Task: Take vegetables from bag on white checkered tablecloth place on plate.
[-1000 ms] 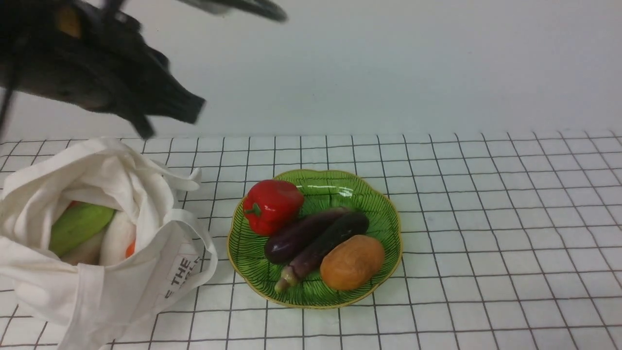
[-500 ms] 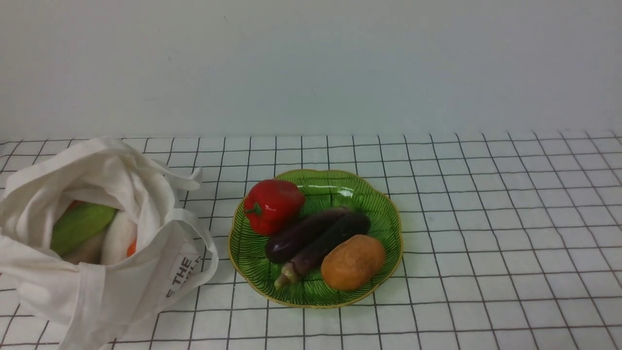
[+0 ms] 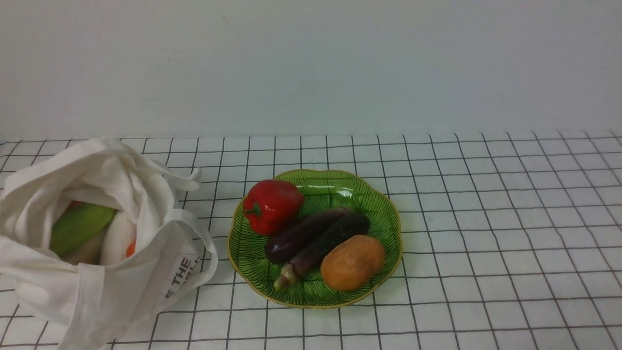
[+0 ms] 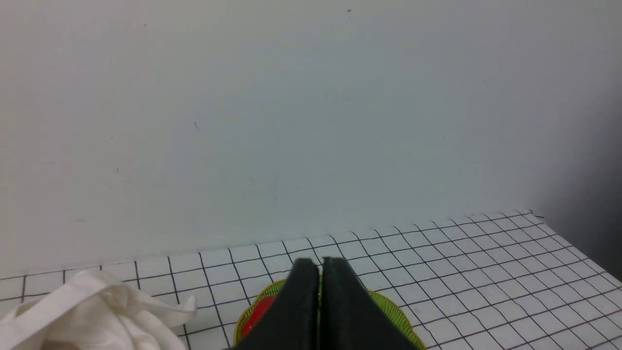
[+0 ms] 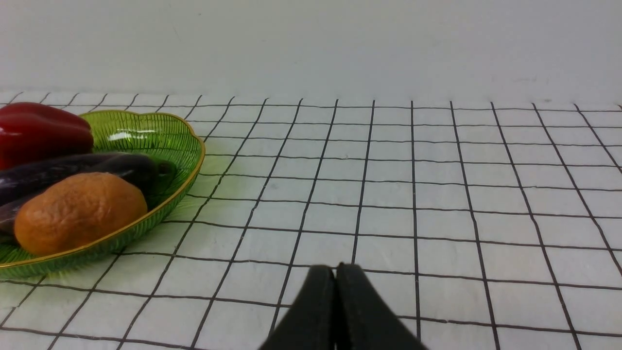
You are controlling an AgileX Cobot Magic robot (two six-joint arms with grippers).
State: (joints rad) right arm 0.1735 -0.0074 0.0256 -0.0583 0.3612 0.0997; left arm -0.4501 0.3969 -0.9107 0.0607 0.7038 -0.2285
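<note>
One slim eggplant (image 3: 318, 249) on plate (image 3: 384, 204), apart from left pincer (image 4: 319, 266), right pincer (image 5: 335, 270)

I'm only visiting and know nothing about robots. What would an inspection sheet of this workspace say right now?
Surface: tablecloth, white with a black grid, lying flat.
Job's things: slim eggplant lies on the plate, between the dark eggplant and the orange-brown vegetable. The bag is slumped open on the robot's left, with a green vegetable inside.
Clutter: red pepper shares the plate with both eggplants and the orange-brown vegetable.
Grippers: left gripper and right gripper are both shut and hold nothing.
Cables: nothing seen.
Surroundings: plain pale wall behind the table.
</note>
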